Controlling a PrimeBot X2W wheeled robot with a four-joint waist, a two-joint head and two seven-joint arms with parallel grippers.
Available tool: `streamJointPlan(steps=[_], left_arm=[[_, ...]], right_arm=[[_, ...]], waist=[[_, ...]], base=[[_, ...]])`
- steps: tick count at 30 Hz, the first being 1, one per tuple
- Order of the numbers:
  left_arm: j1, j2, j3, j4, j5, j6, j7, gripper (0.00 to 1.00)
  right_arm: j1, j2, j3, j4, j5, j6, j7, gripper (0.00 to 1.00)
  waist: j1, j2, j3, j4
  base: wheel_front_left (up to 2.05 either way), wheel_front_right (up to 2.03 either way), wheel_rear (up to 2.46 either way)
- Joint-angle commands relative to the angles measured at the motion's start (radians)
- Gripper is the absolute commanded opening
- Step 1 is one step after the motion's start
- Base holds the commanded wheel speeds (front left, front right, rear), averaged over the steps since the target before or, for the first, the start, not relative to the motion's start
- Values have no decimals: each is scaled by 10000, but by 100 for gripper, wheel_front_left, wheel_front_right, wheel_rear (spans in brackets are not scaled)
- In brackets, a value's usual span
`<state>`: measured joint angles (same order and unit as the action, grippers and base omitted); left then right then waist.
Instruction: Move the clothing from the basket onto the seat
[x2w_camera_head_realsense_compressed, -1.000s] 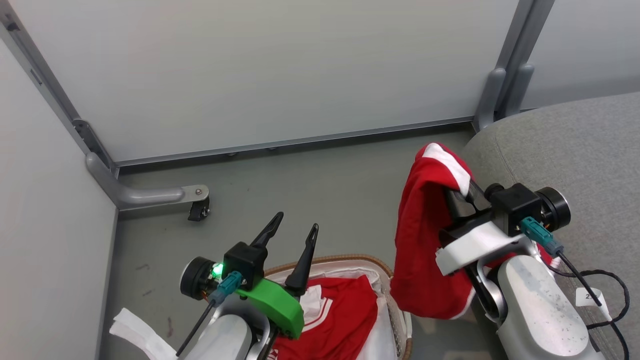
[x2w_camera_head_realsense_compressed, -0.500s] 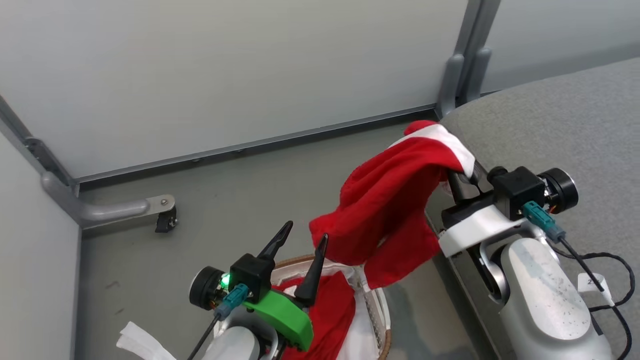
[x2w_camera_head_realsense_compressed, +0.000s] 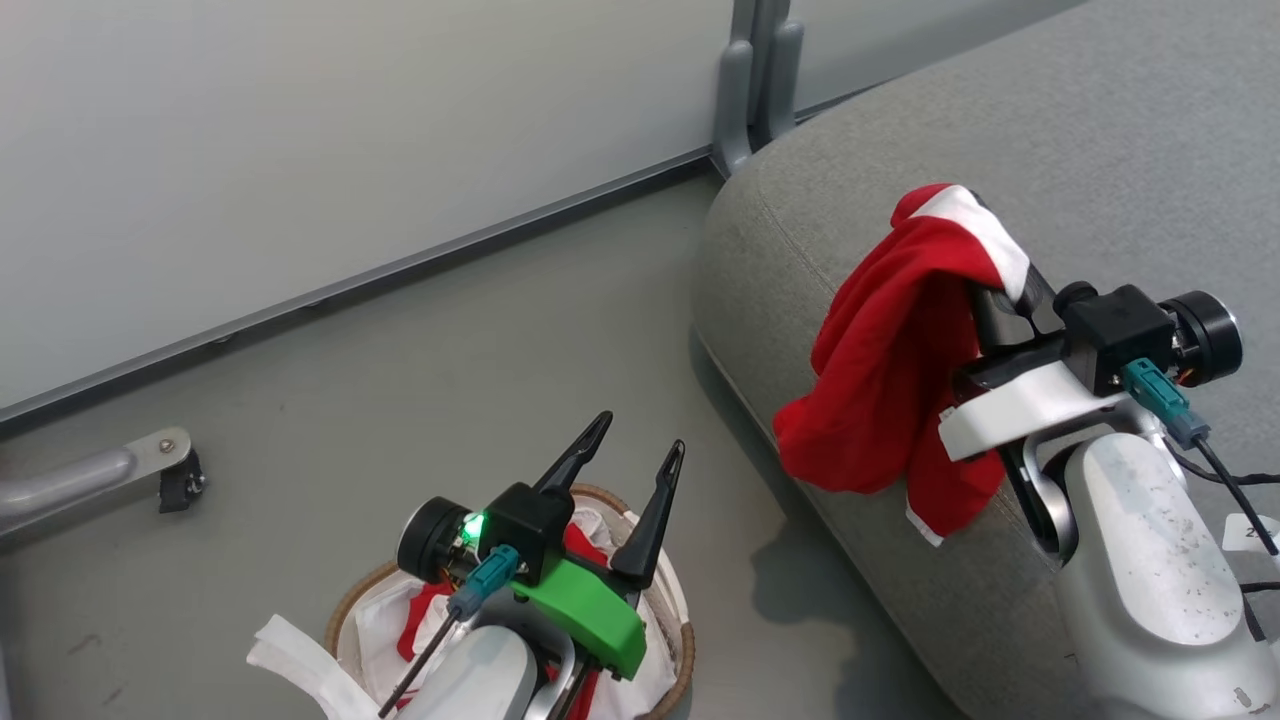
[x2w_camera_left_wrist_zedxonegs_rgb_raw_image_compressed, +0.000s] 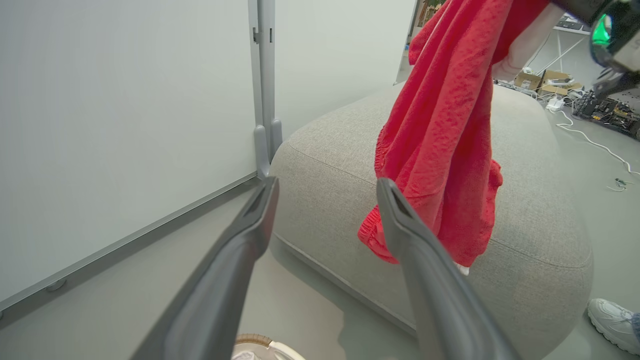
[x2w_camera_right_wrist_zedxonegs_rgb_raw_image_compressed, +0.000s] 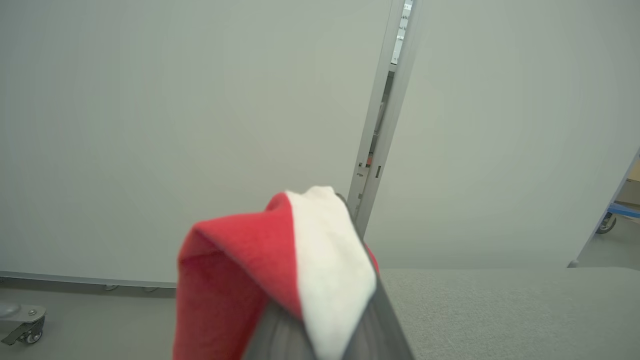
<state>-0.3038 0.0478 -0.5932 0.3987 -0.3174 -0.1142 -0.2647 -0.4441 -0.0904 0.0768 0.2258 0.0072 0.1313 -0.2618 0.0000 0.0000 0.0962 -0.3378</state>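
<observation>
The garment (x2w_camera_head_realsense_compressed: 890, 340), earlier beside the seat (x2w_camera_head_realsense_compressed: 1000, 120), now hangs over its edge — right gripper (x2w_camera_head_realsense_compressed: 1010, 295) raised, clamped on it, left gripper (x2w_camera_head_realsense_compressed: 641, 434) wide, empty.

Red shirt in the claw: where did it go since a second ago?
The right claw swung the red shirt away from the basket, over the grey sofa edge; the camera turned too. Unchanged: right claw shut on it, left claw open above the basket, more red clothing inside.
</observation>
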Motion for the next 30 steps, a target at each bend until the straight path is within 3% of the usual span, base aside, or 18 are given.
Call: streamJointPlan(steps=[1, 8, 16, 20, 30], left_arm=[[-202, 49, -19, -8, 53, -26, 5, 100], [-539, 51, -99, 156, 388, -72, 5, 100], [-1078, 69, -100, 301, 833, -139, 5, 100], [-1382, 153, -136, 339, 982, -149, 5, 100], [-2449, 334, -221, 107, 1240, -169, 5, 100]], right_arm=[[-176, -9, -67, -94, -74, -10, -49, 0], [-568, 42, -371, -211, 5, -10, -49, 0], [-2261, -307, -1081, -286, 1, -10, -49, 0], [-3479, -798, -1478, -109, 121, -10, -48, 0], [-6203, -2902, -2649, 789, 597, -10, -37, 0]], waist=[[0, 0, 565, -678], [0, 0, 1107, -890], [0, 0, 2032, -640], [0, 0, 2592, -425], [0, 0, 4305, 216]], base=[[0, 0, 0], [0, 0, 0], [0, 0, 0], [0, 0, 0], [0, 0, 0]])
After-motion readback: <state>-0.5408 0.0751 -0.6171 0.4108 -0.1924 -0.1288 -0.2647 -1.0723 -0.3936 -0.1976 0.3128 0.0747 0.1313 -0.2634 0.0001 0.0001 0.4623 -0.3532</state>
